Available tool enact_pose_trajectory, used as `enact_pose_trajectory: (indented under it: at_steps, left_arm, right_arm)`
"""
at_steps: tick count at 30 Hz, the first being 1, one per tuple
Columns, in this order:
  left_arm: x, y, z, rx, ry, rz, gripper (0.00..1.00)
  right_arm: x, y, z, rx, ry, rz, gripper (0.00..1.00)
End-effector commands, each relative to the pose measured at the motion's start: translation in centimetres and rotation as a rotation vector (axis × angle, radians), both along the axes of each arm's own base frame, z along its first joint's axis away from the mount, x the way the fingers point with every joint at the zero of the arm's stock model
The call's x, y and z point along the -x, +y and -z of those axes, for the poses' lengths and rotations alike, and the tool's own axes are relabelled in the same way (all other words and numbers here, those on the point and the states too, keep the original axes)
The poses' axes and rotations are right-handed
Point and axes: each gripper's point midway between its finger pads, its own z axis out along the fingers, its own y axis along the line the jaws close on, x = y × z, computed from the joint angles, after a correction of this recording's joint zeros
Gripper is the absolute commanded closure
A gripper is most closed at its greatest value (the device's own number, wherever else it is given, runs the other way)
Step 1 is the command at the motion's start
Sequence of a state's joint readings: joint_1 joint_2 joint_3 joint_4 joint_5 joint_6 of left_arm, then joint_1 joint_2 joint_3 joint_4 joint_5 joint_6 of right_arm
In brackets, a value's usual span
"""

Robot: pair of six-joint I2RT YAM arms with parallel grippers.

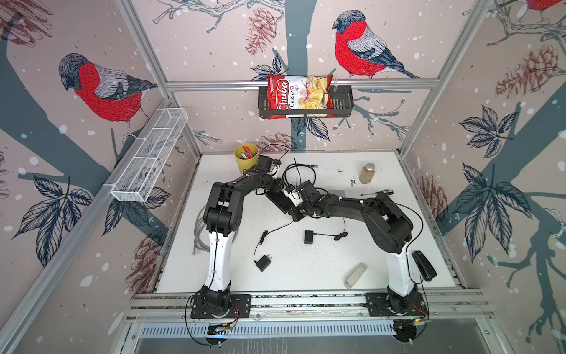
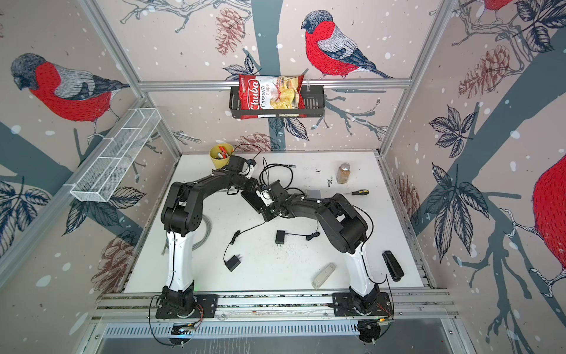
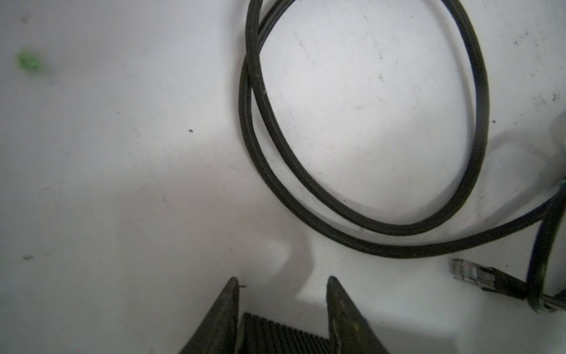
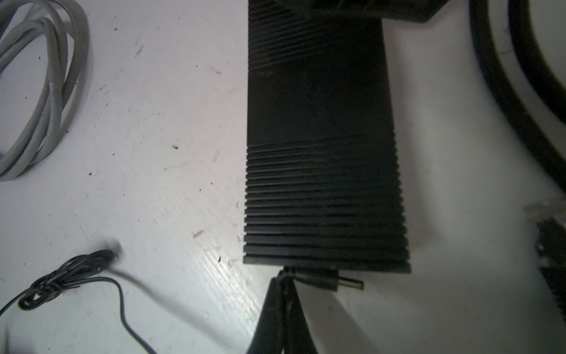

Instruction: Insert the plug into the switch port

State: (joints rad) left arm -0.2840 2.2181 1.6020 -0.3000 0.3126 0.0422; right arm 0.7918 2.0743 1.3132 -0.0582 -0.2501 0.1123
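One switch (image 4: 321, 153), one plug (image 4: 321, 281). The left end effector (image 3: 283, 278) clamps one end of the switch. The right end effector (image 4: 284, 277), fingers together, pinches the plug at its tips, against the switch's other end.

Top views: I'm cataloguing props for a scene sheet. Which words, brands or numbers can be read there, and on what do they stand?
"Chuba": brand name on the red and white crinkly snack bag in the black metal wall basket.
"Cassava Chips": on the same bag, beside the brand.
Small print along the bag's edge: too small to read.
Brown bottle with a pale cap and yellow plastic cup: no legible text.
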Motion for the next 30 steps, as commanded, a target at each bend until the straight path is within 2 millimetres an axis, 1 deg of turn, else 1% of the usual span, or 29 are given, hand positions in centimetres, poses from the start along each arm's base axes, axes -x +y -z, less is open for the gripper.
enact_pose_trajectory:
  at_steps: [1,4,6,7,9,10,12,14,15,17,19,21,23,24,25,28,30]
  left_arm:
    - [3.0,-0.6,1.6,-0.01,0.112,0.063,0.56]
    - [2.3,0.3,1.7,-0.051,0.103,0.042,0.56]
    - [1.6,0.9,1.2,-0.053,0.088,0.014,0.54]
    - [1.1,1.4,0.6,-0.055,0.072,-0.012,0.52]
    - [0.2,2.1,-1.0,-0.046,0.036,-0.066,0.51]
    - [-0.1,2.1,-2.3,-0.023,0.014,-0.079,0.5]
    - [0.0,1.1,-5.1,0.052,-0.014,-0.076,0.5]
    - [1.1,-0.7,-7.6,0.153,-0.006,-0.042,0.49]
    - [1.8,-1.4,-8.5,0.191,0.003,-0.027,0.49]
    - [4.4,-3.3,-9.6,0.29,0.05,0.036,0.48]
    - [7.0,-4.7,-9.8,0.364,0.12,0.09,0.48]
    - [8.9,-4.9,-9.2,0.375,0.18,0.11,0.48]
    - [10.1,-4.5,-8.3,0.359,0.221,0.087,0.47]
    - [10.4,-4.4,-8.2,0.367,0.233,0.085,0.47]
    - [11.0,-4.5,-8.3,0.39,0.25,0.091,0.47]
    - [12.1,-5.3,-9.5,0.472,0.257,0.129,0.47]
    - [12.2,-5.4,-9.8,0.49,0.257,0.138,0.47]
  right_arm:
    - [-1.7,1.0,-1.6,-0.05,-0.073,0.022,0.99]
    - [-1.5,0.5,-1.3,-0.027,-0.068,0.015,0.99]
    - [-0.9,0.0,-1.0,-0.01,-0.06,0.007,0.99]
    - [-0.3,-0.4,-0.8,0.001,-0.047,-0.007,0.98]
    - [1.1,-0.9,-1.1,0.0,-0.039,-0.038,0.98]
    - [1.7,-1.2,-1.7,-0.009,-0.049,-0.047,0.98]
    - [2.5,-1.5,-3.0,-0.041,-0.067,-0.058,0.97]
    - [2.8,-1.6,-4.7,-0.084,-0.093,-0.075,0.96]
    - [3.0,-1.6,-5.3,-0.102,-0.101,-0.088,0.96]
    - [3.2,-1.4,-6.5,-0.133,-0.119,-0.116,0.95]
    - [3.3,-1.3,-7.2,-0.155,-0.131,-0.142,0.96]
    - [3.3,-1.3,-7.5,-0.167,-0.136,-0.158,0.96]
    - [3.5,-1.3,-8.0,-0.18,-0.145,-0.174,0.97]
    - [3.6,-1.4,-8.1,-0.185,-0.148,-0.181,0.97]
    - [3.7,-1.4,-8.4,-0.192,-0.158,-0.185,0.97]
    - [3.6,-1.7,-8.6,-0.197,-0.159,-0.182,0.97]
    - [3.5,-1.7,-8.4,-0.196,-0.157,-0.181,0.97]
